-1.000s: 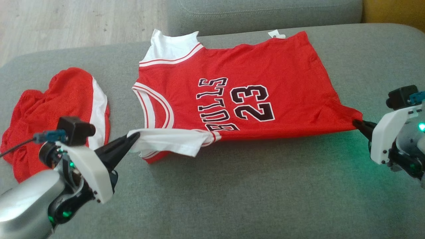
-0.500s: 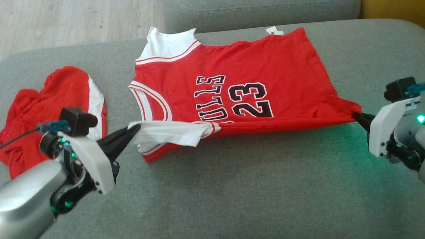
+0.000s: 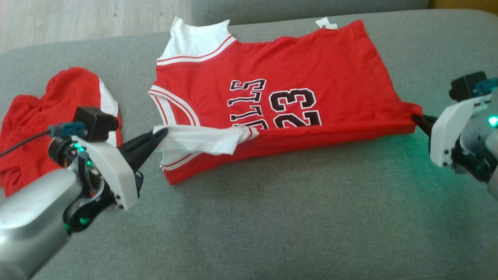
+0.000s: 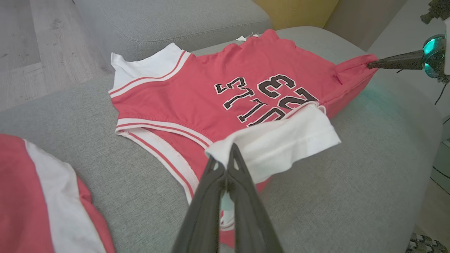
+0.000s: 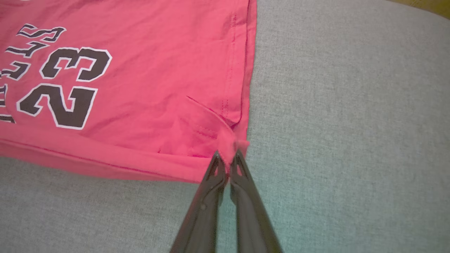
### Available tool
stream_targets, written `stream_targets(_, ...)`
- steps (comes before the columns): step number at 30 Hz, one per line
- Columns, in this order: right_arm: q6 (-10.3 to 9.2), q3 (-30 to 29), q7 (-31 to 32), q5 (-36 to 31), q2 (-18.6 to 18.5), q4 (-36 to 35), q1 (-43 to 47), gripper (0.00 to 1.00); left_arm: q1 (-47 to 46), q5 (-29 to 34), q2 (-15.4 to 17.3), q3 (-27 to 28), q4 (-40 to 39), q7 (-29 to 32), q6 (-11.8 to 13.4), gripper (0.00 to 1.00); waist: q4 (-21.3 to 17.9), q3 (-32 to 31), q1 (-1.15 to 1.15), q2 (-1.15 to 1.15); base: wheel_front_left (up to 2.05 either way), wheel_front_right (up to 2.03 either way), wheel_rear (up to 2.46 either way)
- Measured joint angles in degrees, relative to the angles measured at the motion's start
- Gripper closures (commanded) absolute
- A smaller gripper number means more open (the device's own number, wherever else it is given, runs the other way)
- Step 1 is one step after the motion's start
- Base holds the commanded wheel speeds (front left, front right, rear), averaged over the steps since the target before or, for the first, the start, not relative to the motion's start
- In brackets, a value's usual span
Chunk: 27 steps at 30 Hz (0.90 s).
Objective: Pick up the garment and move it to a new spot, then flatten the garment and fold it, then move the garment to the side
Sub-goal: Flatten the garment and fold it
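The garment (image 3: pixel 280 74) is a red jersey with white sleeves and black "BULLS 23" lettering, spread across the grey sofa seat (image 3: pixel 272 217). My left gripper (image 3: pixel 161 134) is shut on its near white sleeve (image 4: pixel 281 144), lifting it over the lettering. My right gripper (image 3: pixel 418 118) is shut on the jersey's near hem corner (image 5: pixel 230 146), raised off the cushion. The near long edge (image 5: pixel 88 158) is folded up over the body. My left gripper (image 4: pixel 226 158) and my right gripper (image 5: pixel 227 156) both pinch cloth at the fingertips.
A crumpled pair of red shorts with a white stripe (image 3: pixel 35 124) lies on the seat at the left, just behind my left wrist. The sofa's backrest (image 3: pixel 295 9) runs along the far side, with wood floor (image 3: pixel 78 17) beyond at the upper left.
Both grippers have carried the near edge of the jersey farther away, so the fold covers more of the lettering. The head camera has also shifted, moving the whole picture.
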Motion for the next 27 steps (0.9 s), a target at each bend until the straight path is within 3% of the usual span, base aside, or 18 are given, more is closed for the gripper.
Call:
stream_targets(16, 0.00, 0.3, 0.8, -1.5, 3.3, 5.7, -8.3, 1.00, -9.4, 0.6, -4.0, -4.6, 6.9, 0.5, 0.0, 1.00, 1.3, 5.7, 0.01, 0.00, 0.00, 0.00, 0.00)
stream_targets(17, 0.00, 0.3, 0.8, -1.5, 3.5, 6.0, -8.8, 0.61, -10.2, 1.1, -4.2, -4.9, 7.7, 0.5, 0.0, 1.00, 1.4, 6.1, 0.00, 0.00, 0.00, 0.00, 0.00)
stream_targets(18, 0.00, 0.4, 0.6, -1.8, 3.6, 6.2, -9.3, 0.00, -10.9, 1.6, -4.5, -5.0, 8.6, 0.5, 0.0, 0.66, 1.4, 6.5, 0.00, 0.00, 0.00, 0.00, 0.00)
stream_targets(19, 0.00, 0.4, 0.1, -1.9, 3.8, 6.6, -9.9, 0.00, -11.8, 2.5, -5.0, -5.1, 10.0, 0.2, 0.0, 0.00, 1.5, 6.9, 0.00, 0.00, 0.00, 0.00, 0.00)
stream_targets(24, 0.00, 0.1, -2.8, -2.6, 5.0, 9.6, -12.5, 0.00, -15.7, 4.0, -9.2, -3.9, 17.1, -4.4, 0.0, 0.00, 2.0, 8.3, 0.01, 0.00, 0.00, 0.00, 0.00)
stream_targets(27, 0.00, -1.1, -7.8, -3.3, 5.9, 11.2, -13.5, 0.00, -16.0, 3.2, -12.2, -1.5, 21.0, -9.2, 0.3, 0.00, 2.3, 8.3, 0.00, 0.00, 0.00, 0.00, 0.00)
